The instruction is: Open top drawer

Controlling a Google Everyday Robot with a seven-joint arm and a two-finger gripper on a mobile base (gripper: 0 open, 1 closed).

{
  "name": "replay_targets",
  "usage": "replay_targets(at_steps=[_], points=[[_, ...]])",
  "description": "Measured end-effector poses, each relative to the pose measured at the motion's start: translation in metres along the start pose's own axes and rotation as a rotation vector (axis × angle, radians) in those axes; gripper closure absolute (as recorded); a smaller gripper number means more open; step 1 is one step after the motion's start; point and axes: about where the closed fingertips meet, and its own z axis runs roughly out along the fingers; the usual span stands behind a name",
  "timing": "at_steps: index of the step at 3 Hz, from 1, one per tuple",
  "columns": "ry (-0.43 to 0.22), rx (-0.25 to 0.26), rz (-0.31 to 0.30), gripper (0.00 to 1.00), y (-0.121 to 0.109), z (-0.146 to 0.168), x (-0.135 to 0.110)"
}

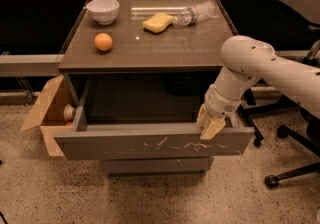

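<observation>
The top drawer (pixel 150 144) is pulled well out from the cabinet. Its grey-brown front panel carries a row of white scratches near the middle, and its inside looks dark and empty. My gripper (pixel 209 124) hangs from the white arm on the right and sits at the top edge of the drawer front, right of centre. Its pale yellow fingers (pixel 213 129) point down over that edge, one inside the drawer and one at the rim.
On the cabinet top (pixel 150 50) lie a white bowl (pixel 103 10), an orange (pixel 103 42), a yellow sponge (pixel 158 22) and a plastic bottle (pixel 196 13) on its side. An open cardboard box (pixel 47 115) stands at the left. Office chair bases (pixel 292 168) stand at the right.
</observation>
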Motion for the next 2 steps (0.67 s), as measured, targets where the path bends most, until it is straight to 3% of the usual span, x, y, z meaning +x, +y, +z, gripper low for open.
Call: replay_targets(at_steps=[1,2], points=[[-0.002,-0.002,-0.003,0.04,0.001,0.001,0.0],[-0.002,0.007,-0.022,0.0,0.014,-0.009,-0.001]])
